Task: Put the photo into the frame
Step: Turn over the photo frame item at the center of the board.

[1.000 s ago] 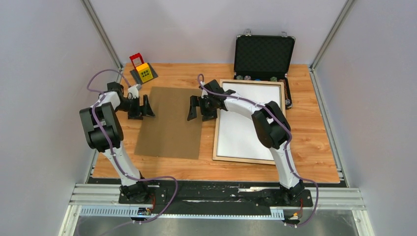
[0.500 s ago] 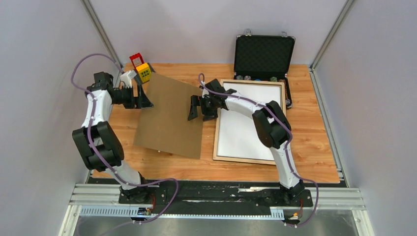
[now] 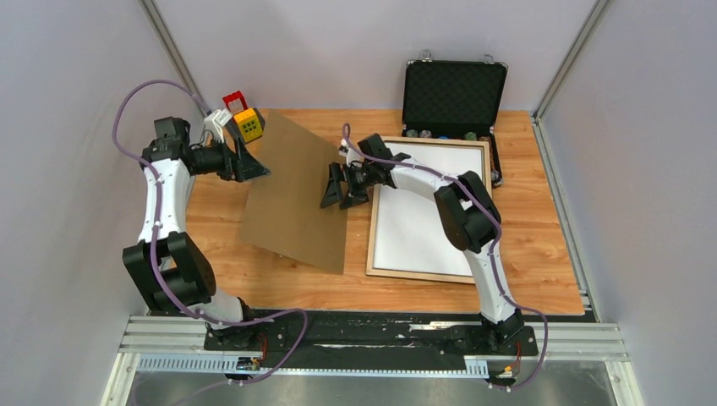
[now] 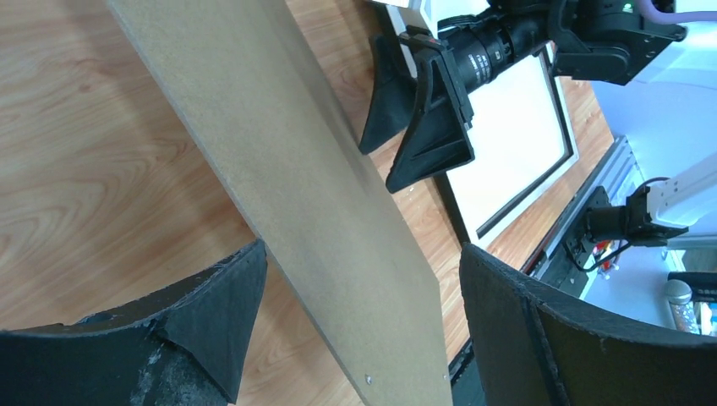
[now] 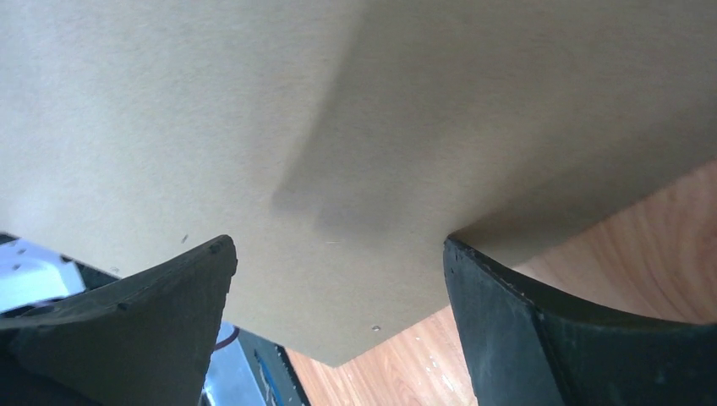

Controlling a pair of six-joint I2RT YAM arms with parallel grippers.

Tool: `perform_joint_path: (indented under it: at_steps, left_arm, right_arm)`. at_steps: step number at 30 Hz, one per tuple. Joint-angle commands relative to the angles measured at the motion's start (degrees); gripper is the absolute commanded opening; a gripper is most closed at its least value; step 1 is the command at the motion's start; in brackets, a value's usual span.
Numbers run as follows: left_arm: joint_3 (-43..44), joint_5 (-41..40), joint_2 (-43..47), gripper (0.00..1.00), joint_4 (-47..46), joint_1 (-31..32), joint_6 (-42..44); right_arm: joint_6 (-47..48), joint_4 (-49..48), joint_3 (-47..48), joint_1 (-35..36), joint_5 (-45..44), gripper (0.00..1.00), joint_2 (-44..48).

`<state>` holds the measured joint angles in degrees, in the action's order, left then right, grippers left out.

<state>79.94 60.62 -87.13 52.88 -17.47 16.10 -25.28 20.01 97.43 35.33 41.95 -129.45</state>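
Note:
The frame (image 3: 371,230), pale wood rails, lies flat on the table's right half with a white sheet (image 3: 431,203) inside it. No tree print shows; I cannot tell whether the sheet is the photo face down. A plain brown backing board (image 3: 292,194) is tilted, its left edge raised off the table. My left gripper (image 3: 245,162) is open, with the board's raised edge passing between its fingers (image 4: 211,313). My right gripper (image 3: 334,188) is open at the board's right edge, next to the frame. The board (image 5: 254,127) fills the right wrist view above the spread fingers (image 5: 507,313).
An open black case (image 3: 454,93) with chips stands at the back right behind the frame. A small yellow and red toy (image 3: 245,123) sits at the back left, close to the board's raised corner. Bare wooden table (image 3: 524,288) lies in front.
The left arm has risen and moved back-left, and the board's left edge has lifted with it from flat to tilted. The right gripper has stayed at the board's right edge.

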Motion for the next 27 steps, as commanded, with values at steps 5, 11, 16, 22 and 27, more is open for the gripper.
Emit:
perform_joint_path:
  at_steps: [5, 11, 16, 22, 27]
  left_arm:
    - [-2.2, 5.3, 2.2, 0.90, 0.8, 6.3, -6.2]
    - [-4.1, 5.3, 5.3, 0.89, -4.6, 7.6, -9.5]
    - [-5.4, 6.9, 7.6, 0.89, -8.5, 8.9, -12.2]
    - [-5.5, 2.9, 8.9, 0.87, -11.4, 11.9, -15.6]
    - [-3.8, -7.6, 8.8, 0.84, -11.2, 16.1, -18.6]
  right_arm:
    - [3.4, -9.4, -0.9, 1.6, 17.8, 0.96, -3.0]
    - [6.3, -9.9, -1.6, 0.2, 22.8, 0.96, -3.3]
    - [8.5, -10.1, -2.1, -0.8, 26.9, 0.95, -3.2]
    - [11.0, -10.2, -4.6, -1.7, 29.9, 0.95, -0.8]
    - [12.6, -10.1, -6.5, -2.6, 30.4, 0.95, 1.2]
